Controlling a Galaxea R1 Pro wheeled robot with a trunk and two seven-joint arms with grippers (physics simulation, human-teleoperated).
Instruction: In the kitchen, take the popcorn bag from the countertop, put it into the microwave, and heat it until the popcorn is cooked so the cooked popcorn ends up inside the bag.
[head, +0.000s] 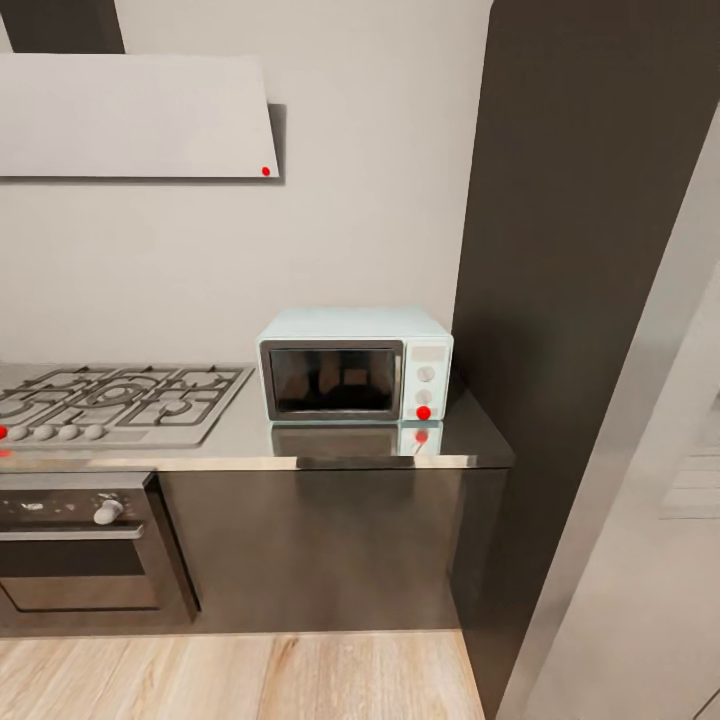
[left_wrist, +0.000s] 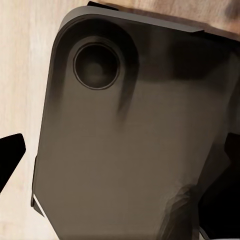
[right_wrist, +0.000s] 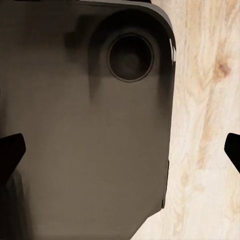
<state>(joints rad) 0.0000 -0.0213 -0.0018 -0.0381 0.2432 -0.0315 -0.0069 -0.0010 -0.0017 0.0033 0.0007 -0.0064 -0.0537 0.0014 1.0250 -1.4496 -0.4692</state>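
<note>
Your boxy pale-blue microwave (head: 355, 364) sits on the shiny steel countertop (head: 300, 445), its closed glass door facing you; both grippers' (left_wrist: 120, 155) (right_wrist: 120, 147) fingers spread wide, empty.

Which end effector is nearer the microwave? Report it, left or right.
Neither that I can tell: the left end effector and the right end effector both point down at the robot's dark base, while the microwave sits ahead on the countertop.

The microwave (head: 355, 365) is pale blue with a dark-framed glass door, a white knob panel and a red light. The countertop (head: 250, 440) is shiny grey steel. The hob (head: 115, 400) is silver-grey. The floor (head: 230, 675) is pale wood-grain.
</note>
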